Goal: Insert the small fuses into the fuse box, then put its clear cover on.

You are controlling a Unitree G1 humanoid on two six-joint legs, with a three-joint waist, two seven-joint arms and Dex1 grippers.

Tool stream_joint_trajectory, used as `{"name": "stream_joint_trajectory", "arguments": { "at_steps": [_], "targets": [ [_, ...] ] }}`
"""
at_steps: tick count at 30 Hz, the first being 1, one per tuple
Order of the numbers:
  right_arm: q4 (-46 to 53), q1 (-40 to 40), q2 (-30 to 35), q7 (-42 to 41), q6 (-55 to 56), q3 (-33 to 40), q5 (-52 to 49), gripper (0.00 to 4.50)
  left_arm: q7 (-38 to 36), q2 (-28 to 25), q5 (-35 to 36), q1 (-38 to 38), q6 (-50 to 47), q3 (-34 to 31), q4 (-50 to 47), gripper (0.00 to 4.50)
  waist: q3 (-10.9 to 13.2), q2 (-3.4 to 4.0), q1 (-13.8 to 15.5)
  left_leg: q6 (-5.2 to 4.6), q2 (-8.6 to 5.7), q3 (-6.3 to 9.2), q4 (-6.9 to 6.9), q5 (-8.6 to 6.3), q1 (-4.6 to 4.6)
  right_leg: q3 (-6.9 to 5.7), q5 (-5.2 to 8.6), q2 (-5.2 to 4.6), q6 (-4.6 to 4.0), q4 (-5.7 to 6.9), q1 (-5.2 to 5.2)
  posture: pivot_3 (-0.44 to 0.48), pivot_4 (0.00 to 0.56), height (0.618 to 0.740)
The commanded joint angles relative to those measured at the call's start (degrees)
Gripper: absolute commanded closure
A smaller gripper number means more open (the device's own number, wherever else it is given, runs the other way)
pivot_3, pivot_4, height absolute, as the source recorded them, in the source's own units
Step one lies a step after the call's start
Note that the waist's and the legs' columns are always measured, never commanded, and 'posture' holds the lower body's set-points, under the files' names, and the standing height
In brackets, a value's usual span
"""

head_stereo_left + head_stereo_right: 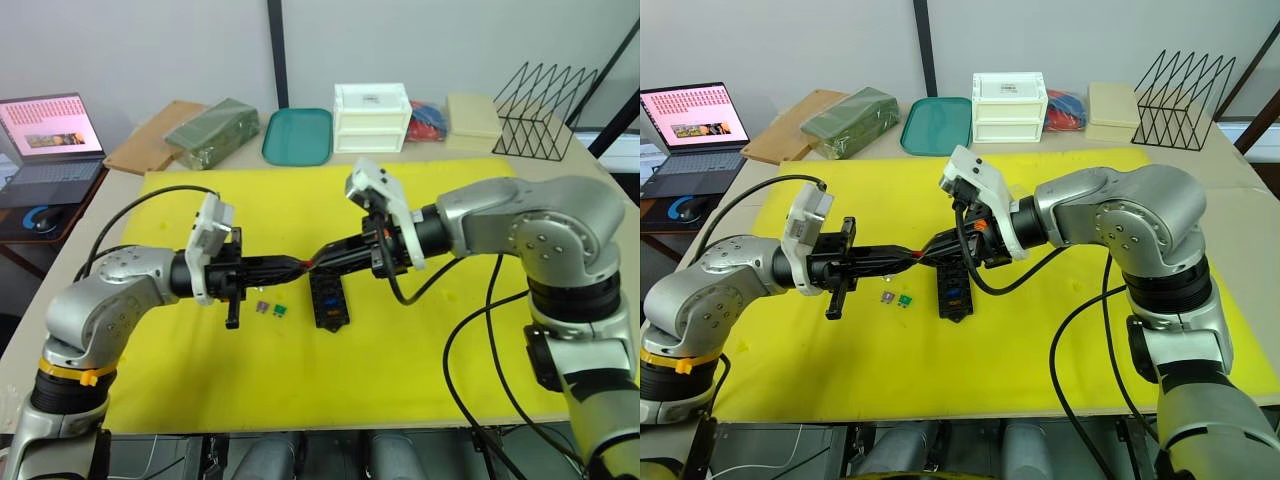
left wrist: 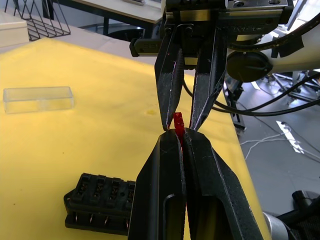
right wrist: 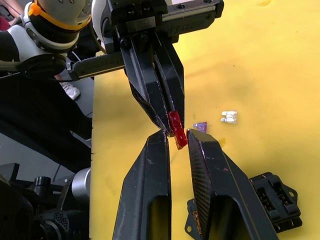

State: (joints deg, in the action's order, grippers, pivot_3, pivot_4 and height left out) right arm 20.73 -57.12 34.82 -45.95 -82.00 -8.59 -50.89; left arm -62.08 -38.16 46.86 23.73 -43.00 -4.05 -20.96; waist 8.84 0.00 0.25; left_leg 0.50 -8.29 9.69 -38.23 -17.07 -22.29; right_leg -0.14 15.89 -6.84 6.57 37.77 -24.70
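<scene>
Nearest me on the yellow worktop (image 1: 420,370), the fuse box (image 1: 329,300) lay flat just below where my two end effectors met tip to tip, with a purple fuse (image 1: 263,308) and a green fuse (image 1: 280,310) just to its left. My left end effector (image 2: 177,134) was clamped on the red fuse (image 2: 178,121), while my right end effector (image 3: 176,136) stood narrowly parted around that fuse's other end. Farther off, the clear cover (image 2: 38,99) lay on the yellow worktop.
</scene>
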Motion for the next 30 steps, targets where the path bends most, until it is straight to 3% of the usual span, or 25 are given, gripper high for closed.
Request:
{"name": "stream_joint_trajectory", "arguments": {
  "at_steps": [1, 6, 7, 9, 18, 21, 26, 30],
  "targets": [
    [0.9, -0.8, 0.4, -0.4, 1.4, 0.4, -0.1, 3.87, -0.2, -0.3, 0.6, 0.2, 1.1, -0.3, -1.1, 4.50, 0.0, 0.00, 0.0, 0.00, 0.00, 0.00, 0.00, 0.00, 0.00, 0.00, 0.00, 0.00, 0.00, 0.00, 0.00, 0.000, 0.150, 0.740],
    [1.0, -0.6, 0.7, -0.6, 1.8, 0.2, 0.0, 3.87, -0.1, -0.1, 0.5, 0.1, 1.3, -0.4, -1.1, 4.50, 0.0, 0.00, 0.0, 0.00, 0.00, 0.00, 0.00, 0.00, 0.00, 0.00, 0.00, 0.00, 0.00, 0.00, 0.00, 0.000, 0.150, 0.740],
    [1.1, -0.5, 0.7, -0.6, 1.9, 0.1, 0.0, 4.21, 0.0, -0.1, 0.4, 0.1, 1.4, -0.3, -1.1, 4.50, 0.0, 0.00, 0.0, 0.00, 0.00, 0.00, 0.00, 0.00, 0.00, 0.00, 0.00, 0.00, 0.00, 0.00, 0.00, 0.000, 0.150, 0.740],
    [1.1, -0.5, 0.8, -0.7, 2.1, 0.0, 0.0, 4.44, 0.2, 0.0, 0.4, -0.1, 1.4, -0.2, -1.2, 4.50, 0.0, 0.00, 0.0, 0.00, 0.00, 0.00, 0.00, 0.00, 0.00, 0.00, 0.00, 0.00, 0.00, -0.01, 0.00, 0.000, 0.150, 0.740],
    [1.8, -0.8, 2.5, -2.8, 4.3, -2.2, 1.1, 4.44, 3.5, -0.4, -1.2, 0.7, -0.5, 1.5, -0.6, 4.50, 0.0, 0.00, 0.0, 0.00, 0.00, 0.00, 0.00, 0.00, 0.00, 0.00, 0.00, 0.00, 0.00, -0.01, 0.00, 0.000, 0.150, 0.740],
    [2.6, -0.9, 5.7, -5.7, 9.8, -6.8, 5.6, 4.50, 5.7, -0.8, -1.9, 2.8, -2.7, 2.3, 0.7, 3.81, 0.0, 0.00, 0.2, 0.00, 0.00, 0.00, 0.00, 0.00, 0.00, 0.00, 0.00, 0.00, 0.00, 0.00, 0.00, 0.000, 0.150, 0.740],
    [-1.3, 1.1, 8.4, -12.7, 29.2, -16.5, 19.5, 4.50, -0.4, -7.0, -12.2, -1.1, 5.7, 8.6, 1.4, 2.08, 0.0, 0.00, -0.7, 0.00, 0.00, -0.02, 0.07, 0.00, -0.01, 0.00, 0.00, 0.02, 0.00, -0.01, -0.07, 0.000, 0.150, 0.740],
    [-7.6, 1.9, 7.5, -17.3, 40.6, -21.4, 27.9, 4.50, -1.8, -7.4, -17.0, -3.1, 10.9, 11.4, 3.6, 0.66, 0.0, 0.01, -1.0, 0.02, 0.02, -0.02, 0.10, 0.01, -0.01, 0.00, 0.00, 0.03, 0.00, -0.01, -0.09, 0.000, 0.150, 0.740]
  ]
}}
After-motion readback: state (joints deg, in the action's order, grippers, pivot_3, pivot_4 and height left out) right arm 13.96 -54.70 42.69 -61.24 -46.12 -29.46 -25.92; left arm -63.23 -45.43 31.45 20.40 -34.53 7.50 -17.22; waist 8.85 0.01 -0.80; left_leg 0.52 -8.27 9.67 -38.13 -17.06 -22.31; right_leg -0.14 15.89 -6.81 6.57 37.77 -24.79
